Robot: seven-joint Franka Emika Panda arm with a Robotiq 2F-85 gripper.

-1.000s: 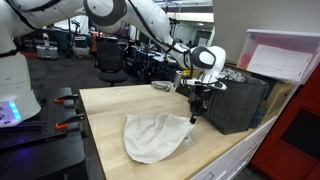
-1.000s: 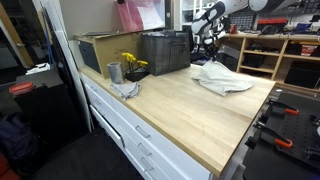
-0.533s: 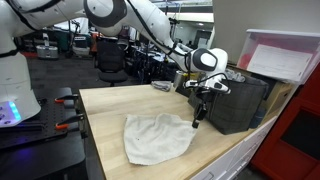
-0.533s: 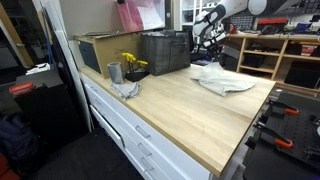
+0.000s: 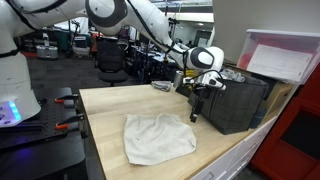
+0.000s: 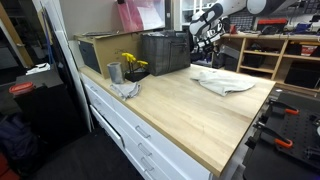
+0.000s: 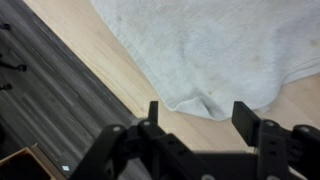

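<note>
White and rumpled, a soft fabric cloth (image 5: 160,138) lies spread low on the pale wooden surface (image 5: 105,105), short of the dark fabric bin (image 5: 238,100). It shows in both exterior views (image 6: 225,82). The tool (image 5: 195,115) hangs just above the cloth's corner nearest the bin. In the wrist view (image 7: 198,112) its two fingers stand well apart with nothing between them, and the cloth's rounded hem (image 7: 205,105) lies under them, clear of both pads.

The cloth looks light and limp. It would likely sag, drape and trail if lifted, and a flat patch offers little to pinch. A raised fold or the thicker hem near the tool seems the best place to take hold, pressing down to the wood so both layers gather. It appears neither fragile nor slippery, though a shallow pinch could slide off.
</note>
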